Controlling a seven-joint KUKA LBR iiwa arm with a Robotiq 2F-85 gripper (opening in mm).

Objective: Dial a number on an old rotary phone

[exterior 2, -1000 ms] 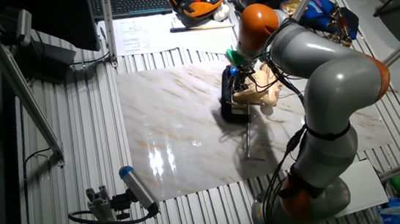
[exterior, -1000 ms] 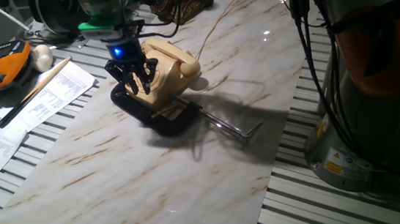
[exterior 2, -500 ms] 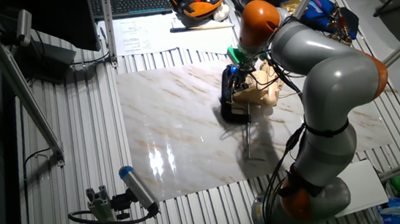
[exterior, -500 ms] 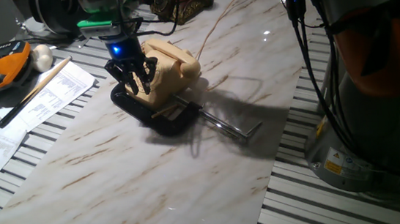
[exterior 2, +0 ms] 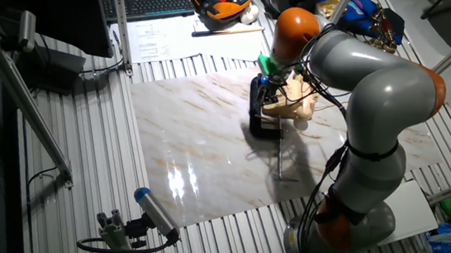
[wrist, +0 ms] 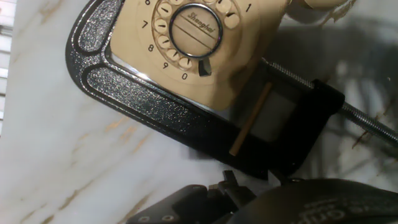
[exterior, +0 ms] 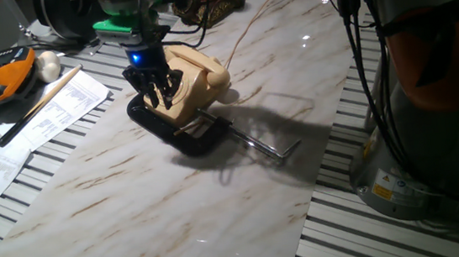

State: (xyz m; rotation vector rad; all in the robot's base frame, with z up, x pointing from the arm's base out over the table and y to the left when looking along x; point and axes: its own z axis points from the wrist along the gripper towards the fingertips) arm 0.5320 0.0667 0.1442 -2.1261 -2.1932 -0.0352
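The old rotary phone (exterior: 197,74) is cream-beige and sits on the marble board, held at its base by a black C-clamp (exterior: 177,132). In the hand view its round dial (wrist: 191,30) fills the top, with digits around the rim. My gripper (exterior: 158,93) hangs right over the phone's sloped front face, fingers pointing down and slightly apart, holding nothing. From the other side, the gripper (exterior 2: 267,89) stands just left of the phone (exterior 2: 292,102). My fingertips show at the bottom of the hand view.
The clamp's steel screw rod (exterior: 263,146) sticks out toward the front right. A thin cord (exterior: 245,26) runs back from the phone. Papers (exterior: 19,132), a wooden stick (exterior: 41,103) and an orange pendant (exterior: 6,72) lie left. The robot base (exterior 2: 348,230) stands beside the board.
The gripper has stayed in place over the phone's face. The phone and the clamp have not moved.
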